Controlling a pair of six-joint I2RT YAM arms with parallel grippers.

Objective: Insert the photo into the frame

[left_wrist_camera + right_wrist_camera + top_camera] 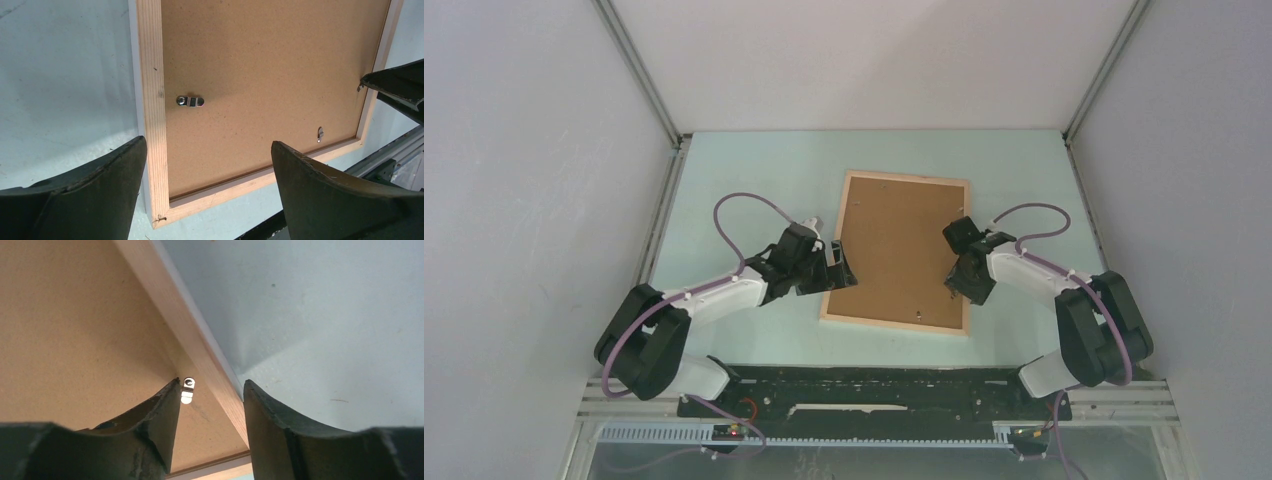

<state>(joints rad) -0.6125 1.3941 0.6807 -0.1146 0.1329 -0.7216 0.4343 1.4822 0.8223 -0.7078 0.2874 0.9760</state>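
Pincers (209,142) (211,381) astride opposite frame (150,75) rails

Table (744,180): pale blue-green top, walled at 9, 12 and 3 o'clock. Only one item flat on it: frame (894,325), light wood, approx centre, a bit toward 1 o'clock. Long sides run 12–6, slightly skewed. Lies back-side up, brown backing board (899,240) showing, small metal clip (190,101) on board.

Your left arm (724,292) and right arm (1026,268) match: white links, bulky black joints and a looping purple cable (749,195) each. Your fingers (345,200) are black, tapered and scuffed.
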